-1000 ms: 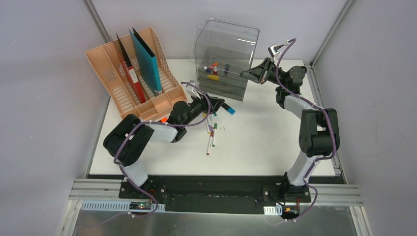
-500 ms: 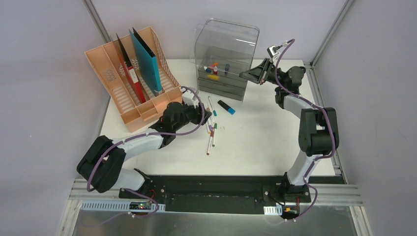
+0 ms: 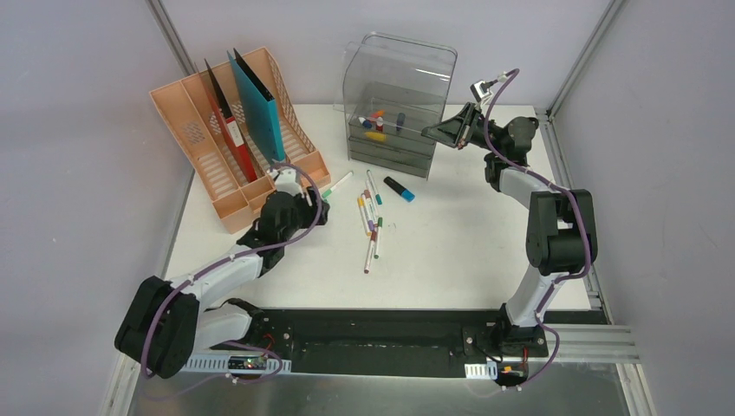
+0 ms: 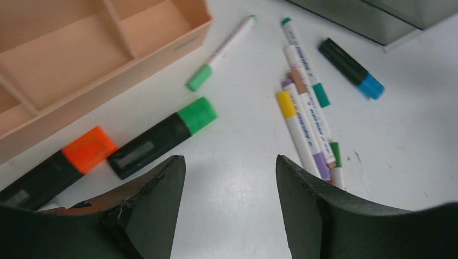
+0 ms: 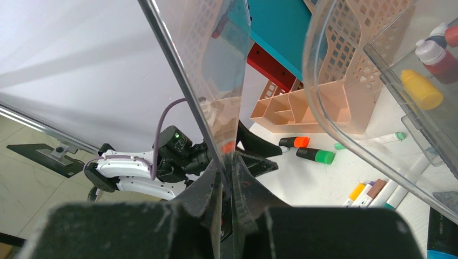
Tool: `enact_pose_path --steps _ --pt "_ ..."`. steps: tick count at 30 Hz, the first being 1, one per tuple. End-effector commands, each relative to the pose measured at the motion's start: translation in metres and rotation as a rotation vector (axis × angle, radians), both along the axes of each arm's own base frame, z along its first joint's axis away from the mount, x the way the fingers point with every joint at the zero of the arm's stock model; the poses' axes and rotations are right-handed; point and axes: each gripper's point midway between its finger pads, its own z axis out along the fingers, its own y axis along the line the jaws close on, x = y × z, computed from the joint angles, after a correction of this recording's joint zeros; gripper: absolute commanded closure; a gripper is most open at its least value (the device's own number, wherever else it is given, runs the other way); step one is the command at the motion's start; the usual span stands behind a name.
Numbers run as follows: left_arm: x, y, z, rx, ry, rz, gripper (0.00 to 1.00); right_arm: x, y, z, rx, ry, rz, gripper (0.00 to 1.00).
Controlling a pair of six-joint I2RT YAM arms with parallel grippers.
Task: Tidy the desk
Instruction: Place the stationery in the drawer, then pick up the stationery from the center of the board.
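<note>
You are looking at the desk (image 3: 468, 251): a flat white tabletop lying level, black rail running along its near edge.

orange-capped highlighter (image 4: 62, 166), on the desk (image 4: 237, 140) just in front of the file rack: the black barrel runs behind a finger (image 4: 146, 216) of the left gripper (image 4: 228, 167) and off the picture's left edge. pens (image 4: 305, 116): lower ends hidden by the other finger, print blurred. file rack (image 4: 135, 69) cut off top and left. drawer box (image 4: 372, 19): only a sliver shows.
</note>
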Motion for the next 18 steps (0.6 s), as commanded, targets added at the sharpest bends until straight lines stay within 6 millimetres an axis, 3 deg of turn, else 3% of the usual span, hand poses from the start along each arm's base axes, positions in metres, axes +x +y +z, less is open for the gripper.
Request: enact_pose_path --steps 1,9,18 --pt "-0.001 0.036 -0.016 -0.095 0.100 0.191 0.37 -0.016 0.012 0.002 -0.020 0.000 0.095 0.95" --pt "-0.007 0.086 -0.039 -0.166 0.225 0.462 0.37 -0.017 0.011 0.002 -0.022 0.000 0.095 0.95" --pt "-0.036 0.145 -0.048 -0.133 0.274 0.804 0.30 -0.016 0.012 0.001 -0.022 0.002 0.094 0.95"
